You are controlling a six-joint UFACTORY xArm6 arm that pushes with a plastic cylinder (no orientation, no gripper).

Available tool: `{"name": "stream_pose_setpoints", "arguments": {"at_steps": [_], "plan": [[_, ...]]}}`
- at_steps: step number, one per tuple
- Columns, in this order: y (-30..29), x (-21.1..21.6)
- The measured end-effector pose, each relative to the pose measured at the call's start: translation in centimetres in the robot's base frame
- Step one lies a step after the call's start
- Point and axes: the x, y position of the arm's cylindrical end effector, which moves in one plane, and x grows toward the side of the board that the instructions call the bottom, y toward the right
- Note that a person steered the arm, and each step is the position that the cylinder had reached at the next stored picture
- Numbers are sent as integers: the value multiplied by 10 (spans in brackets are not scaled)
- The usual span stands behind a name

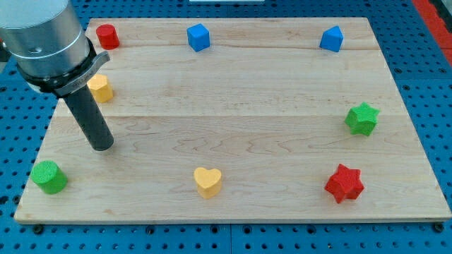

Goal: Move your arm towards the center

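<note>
My tip [102,147] rests on the wooden board [233,106] at the view's left, well left of the board's middle. The dark rod rises from it up to the grey arm at the top left. A yellow block [101,87] sits just above the tip, partly hidden by the arm. A green cylinder [49,176] lies below and left of the tip. A yellow heart [207,181] lies to the tip's lower right. No block touches the tip.
A red cylinder [107,35] is at the top left. A blue cube [198,37] is at top middle, a blue block [331,39] at top right. A green star [362,118] and a red star [344,183] sit at the right.
</note>
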Motion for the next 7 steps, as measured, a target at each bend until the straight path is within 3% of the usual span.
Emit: {"name": "stream_pose_setpoints", "arguments": {"at_steps": [6,7], "plan": [[-15,-21],[19,-30]]}}
